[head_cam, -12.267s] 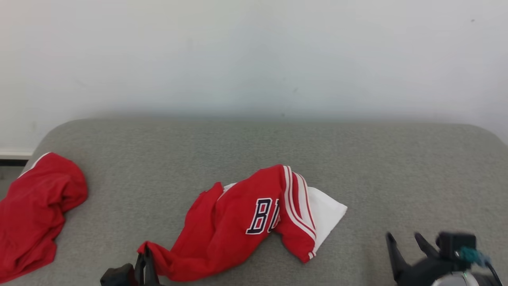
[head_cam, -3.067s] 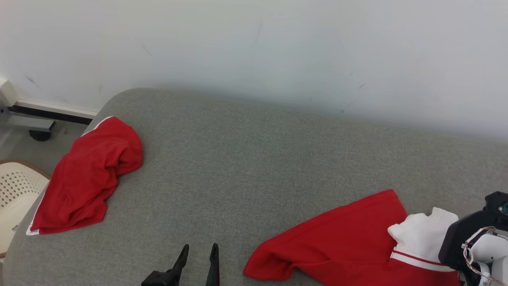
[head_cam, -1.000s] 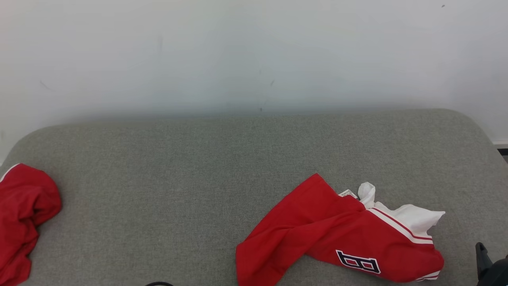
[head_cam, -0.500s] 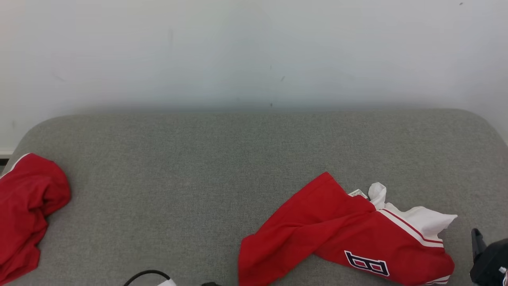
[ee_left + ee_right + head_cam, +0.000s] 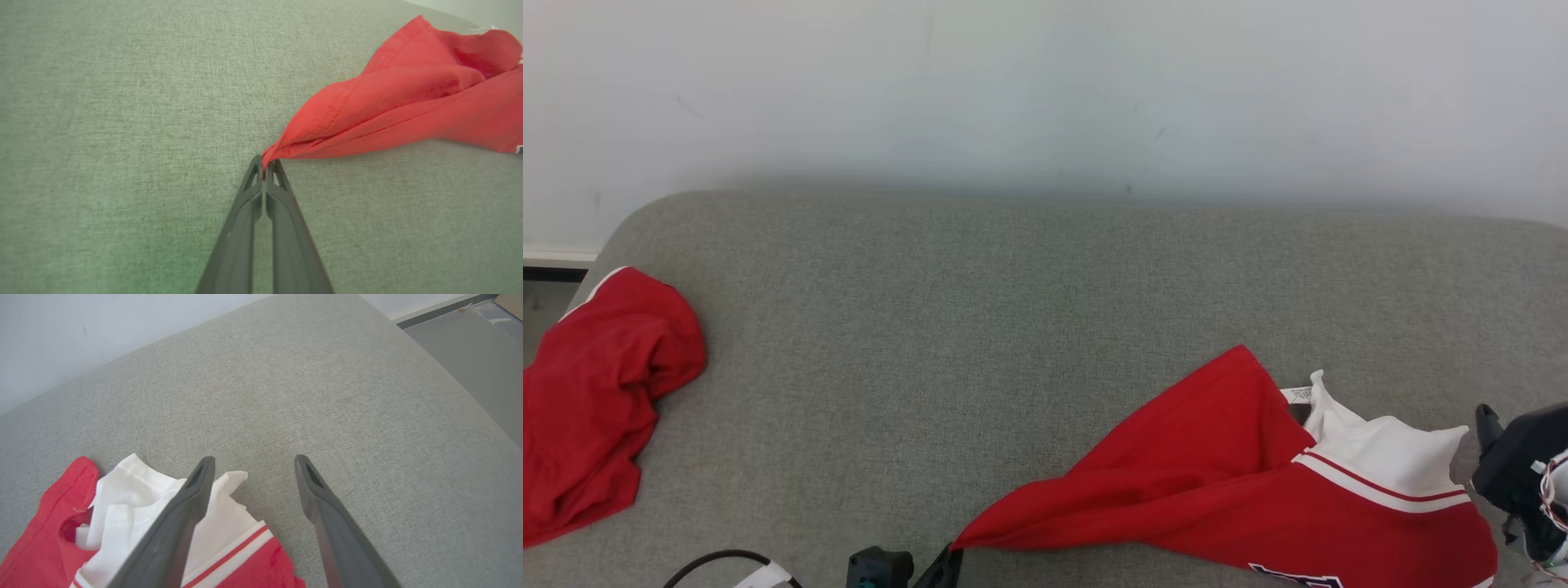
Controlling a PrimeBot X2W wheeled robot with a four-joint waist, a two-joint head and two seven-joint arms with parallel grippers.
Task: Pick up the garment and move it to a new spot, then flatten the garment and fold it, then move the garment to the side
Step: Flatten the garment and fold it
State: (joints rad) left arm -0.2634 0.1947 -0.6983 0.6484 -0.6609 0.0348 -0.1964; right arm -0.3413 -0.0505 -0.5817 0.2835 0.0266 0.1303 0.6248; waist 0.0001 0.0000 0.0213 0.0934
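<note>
At the far left, a crumpled red cloth (image 5: 596, 400) is seen lying on the left end of the grey pad (image 5: 931, 327), partly hanging over its edge. A pale wall (image 5: 1045, 82) is seen behind the pad. At the bottom edge of the head view, a black cable (image 5: 711, 562) is seen curving just left of the left gripper (image 5: 265, 163).

The left gripper is closed, and a red corner of the garment (image 5: 1241, 482) is pinched between its fingertips. This corner is seen near the front edge of the pad, about midway along it. From the pinched corner the red fabric is drawn out to the right in long folds. The rest of the garment is spread over the front right part of the pad. A white section edged with a red stripe is seen at its right end, and a small label is tucked beside it. Part of a dark letter is cut off by the bottom of the head view.

At the right, the right gripper (image 5: 253, 461) is held wide open at the white section's edge. One finger is seen over the white fabric, the other over bare pad. The cloth is not touched. Beyond the pad's right end, grey floor (image 5: 470, 343) is seen.
</note>
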